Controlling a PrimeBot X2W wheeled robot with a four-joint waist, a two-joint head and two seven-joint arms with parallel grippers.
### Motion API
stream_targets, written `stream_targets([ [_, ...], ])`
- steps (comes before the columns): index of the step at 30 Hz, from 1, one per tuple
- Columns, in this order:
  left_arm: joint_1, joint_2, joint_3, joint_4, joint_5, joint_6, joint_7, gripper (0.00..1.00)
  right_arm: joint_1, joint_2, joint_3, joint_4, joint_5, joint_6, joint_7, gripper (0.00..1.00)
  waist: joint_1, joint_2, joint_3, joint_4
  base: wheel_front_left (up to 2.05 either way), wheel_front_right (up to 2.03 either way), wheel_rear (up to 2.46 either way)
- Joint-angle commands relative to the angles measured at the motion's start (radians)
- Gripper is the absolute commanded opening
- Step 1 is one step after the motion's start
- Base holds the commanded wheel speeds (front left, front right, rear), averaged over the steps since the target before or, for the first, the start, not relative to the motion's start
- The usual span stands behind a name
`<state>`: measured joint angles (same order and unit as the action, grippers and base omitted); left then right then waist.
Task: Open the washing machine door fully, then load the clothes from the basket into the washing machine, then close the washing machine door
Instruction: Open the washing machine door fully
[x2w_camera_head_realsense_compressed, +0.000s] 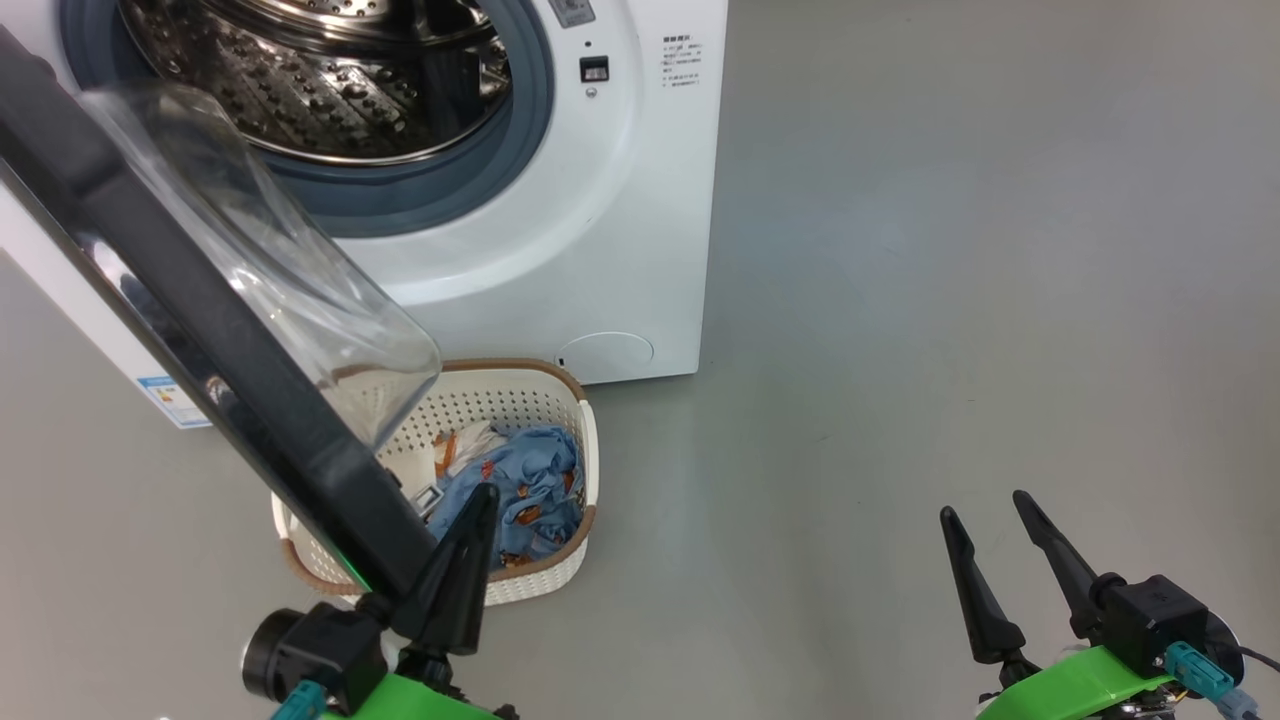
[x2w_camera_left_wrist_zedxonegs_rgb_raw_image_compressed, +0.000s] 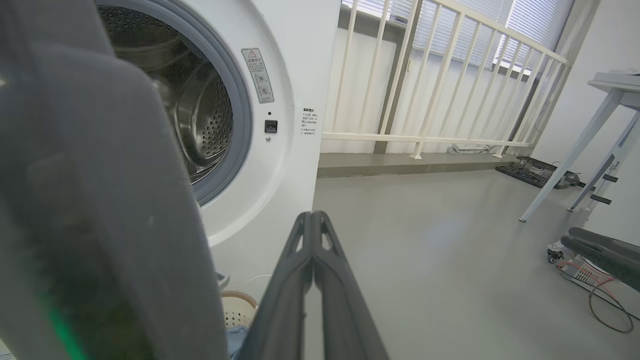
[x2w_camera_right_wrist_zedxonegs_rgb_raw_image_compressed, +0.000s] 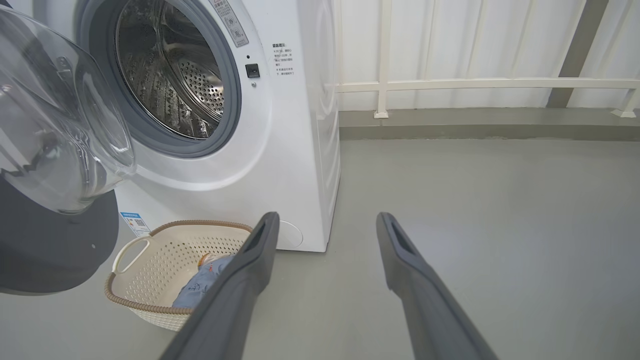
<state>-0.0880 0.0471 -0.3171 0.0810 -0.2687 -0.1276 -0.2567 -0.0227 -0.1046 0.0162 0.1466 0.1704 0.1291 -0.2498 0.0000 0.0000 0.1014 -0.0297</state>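
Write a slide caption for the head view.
Open washing machine door, clothes in basket, left pincer shut, right pincer open.

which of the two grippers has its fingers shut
The left gripper: its two fingers are pressed together, close beside the washing machine door. The right gripper has its fingers spread apart over the floor.

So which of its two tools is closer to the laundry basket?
Left. Its shut left tool hovers at the basket's near rim, by the washer door; the open right tool hangs well off to the right over floor.
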Motion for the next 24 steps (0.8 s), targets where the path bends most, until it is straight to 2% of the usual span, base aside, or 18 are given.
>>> stream_targets([
  [1,-0.033,0.003,0.039,-0.012,-0.006,-0.002,-0.005,0.0,-0.033,-0.012,0.021,-0.02,0.001,0.002,-0.012,1.0,0.0,0.0,0.0,0.003,0.0,0.0,0.0],
  [24,0.003,0.003,0.109,0.0,-0.004,0.052,-0.005,0.0,-0.03,-0.003,0.027,-0.019,0.005,0.002,-0.012,1.0,0.0,0.0,0.004,0.086,0.0,0.0,0.0],
])
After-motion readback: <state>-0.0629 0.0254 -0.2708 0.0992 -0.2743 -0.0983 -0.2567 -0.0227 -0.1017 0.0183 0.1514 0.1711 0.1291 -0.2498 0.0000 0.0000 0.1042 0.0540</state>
